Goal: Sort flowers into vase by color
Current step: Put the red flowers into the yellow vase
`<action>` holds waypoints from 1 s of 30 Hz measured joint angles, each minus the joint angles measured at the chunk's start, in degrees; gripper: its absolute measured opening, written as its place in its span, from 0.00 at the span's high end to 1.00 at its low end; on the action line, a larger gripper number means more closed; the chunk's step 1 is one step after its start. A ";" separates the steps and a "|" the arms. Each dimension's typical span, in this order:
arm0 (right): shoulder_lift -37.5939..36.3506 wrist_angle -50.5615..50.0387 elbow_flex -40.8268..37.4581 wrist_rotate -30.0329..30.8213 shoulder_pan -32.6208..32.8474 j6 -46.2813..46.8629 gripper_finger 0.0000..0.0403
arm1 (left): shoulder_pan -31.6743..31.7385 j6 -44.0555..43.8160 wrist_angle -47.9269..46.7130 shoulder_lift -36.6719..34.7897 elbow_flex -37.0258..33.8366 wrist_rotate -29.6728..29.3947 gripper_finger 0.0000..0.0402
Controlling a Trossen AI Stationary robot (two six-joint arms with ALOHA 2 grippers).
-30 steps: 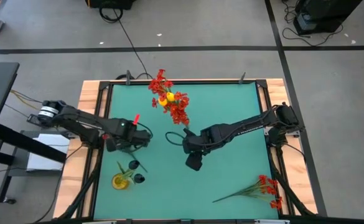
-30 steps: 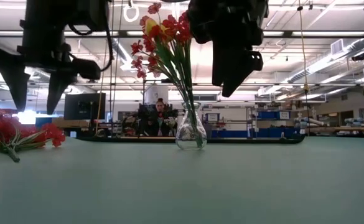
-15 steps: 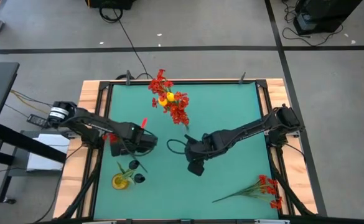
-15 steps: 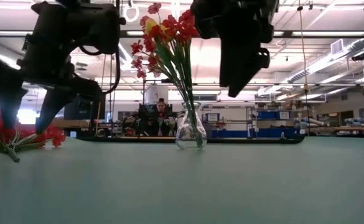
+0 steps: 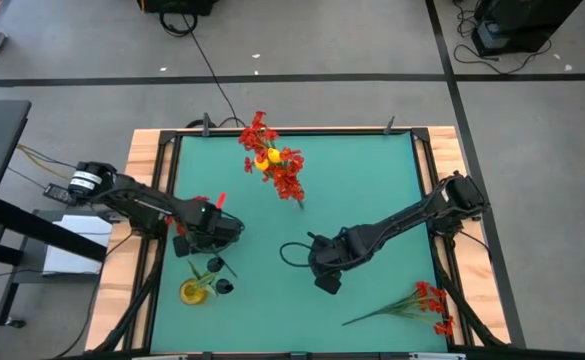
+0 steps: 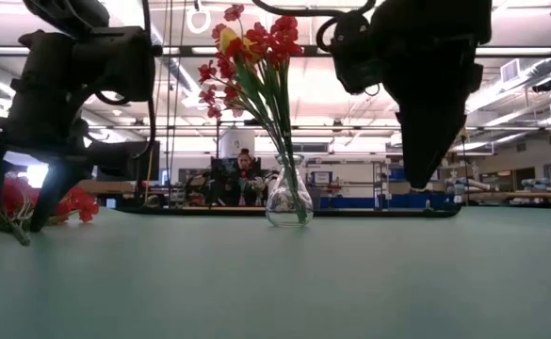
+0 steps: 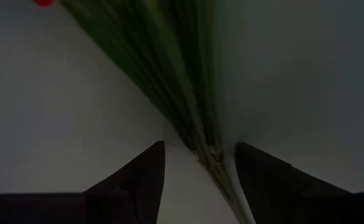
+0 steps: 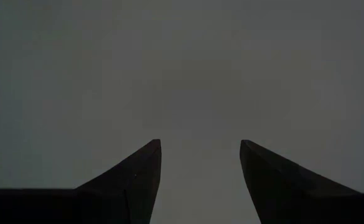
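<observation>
Right gripper (image 5: 325, 279) is sliding toward the red flowers (image 5: 424, 299) lying at five o'clock, jaws wide, empty. Left gripper (image 5: 212, 228), at eight o'clock, is straddling green stems (image 7: 185, 106), unclosed. Centring over stems before closing seems wise.

left hand (image 5: 215, 229): lowered toward the table top | right hand (image 5: 324, 282): moved nearer the loose red flowers (image 5: 424, 302)

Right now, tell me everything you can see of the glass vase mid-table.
The glass vase is clear, with a bulbous body and a narrow neck, and stands upright on the green table. It holds a bunch of flowers: green stems, mostly red blossoms, two yellow among them. Nothing else touches it.
</observation>
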 joint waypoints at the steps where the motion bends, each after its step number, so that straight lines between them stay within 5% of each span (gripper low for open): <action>1: 0.00 0.13 -0.24 0.05 0.10 0.25 0.44 | 0.27 0.60 0.04 -0.01 -0.14 -0.16 0.51; 14: -0.04 2.09 -0.34 -1.02 -1.14 -0.12 0.46 | 0.91 5.23 5.45 -0.59 -2.62 -2.55 0.95; 21: -0.04 2.19 -0.32 -1.57 -1.33 -0.20 0.47 | 0.64 12.35 -2.71 -3.63 1.83 -8.00 0.95; 30: -0.04 3.80 -0.29 -2.53 -1.34 0.64 0.47 | -0.66 22.15 -12.82 -19.08 5.26 -17.70 0.95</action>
